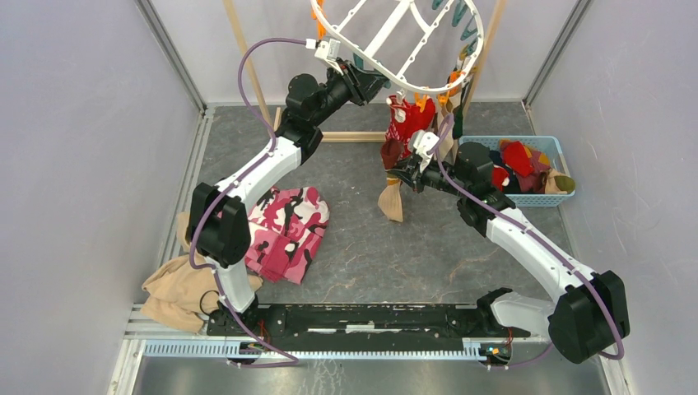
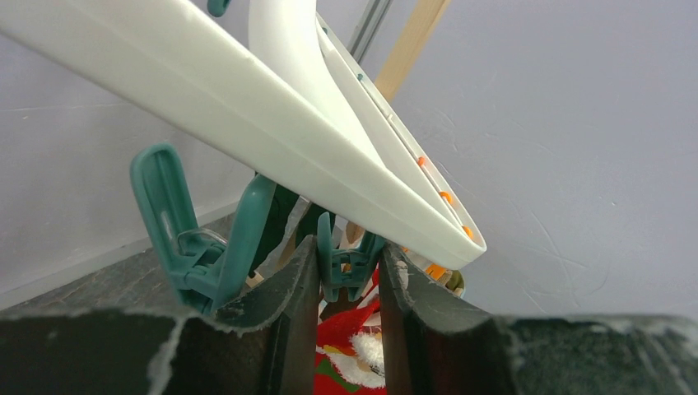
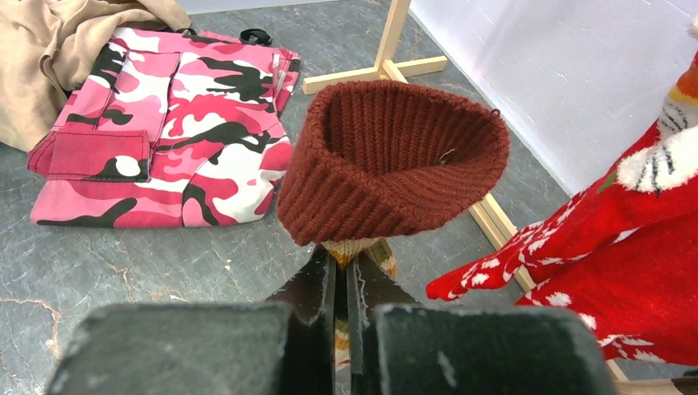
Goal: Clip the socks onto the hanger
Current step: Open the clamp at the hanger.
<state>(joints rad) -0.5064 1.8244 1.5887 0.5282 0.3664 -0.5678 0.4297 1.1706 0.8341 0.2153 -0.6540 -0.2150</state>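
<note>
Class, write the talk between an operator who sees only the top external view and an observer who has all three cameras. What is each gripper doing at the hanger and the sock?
Operator: My left gripper is tucked under the hanger. What has it got?
Observer: A teal clip sits between its jaws, just under the white frame. They are squeezing it.
Operator: And the right gripper with the tan-striped sock?
Observer: It is shut on the sock just below the dark red ribbed cuff, whose mouth gapes open above the gripper.
</note>
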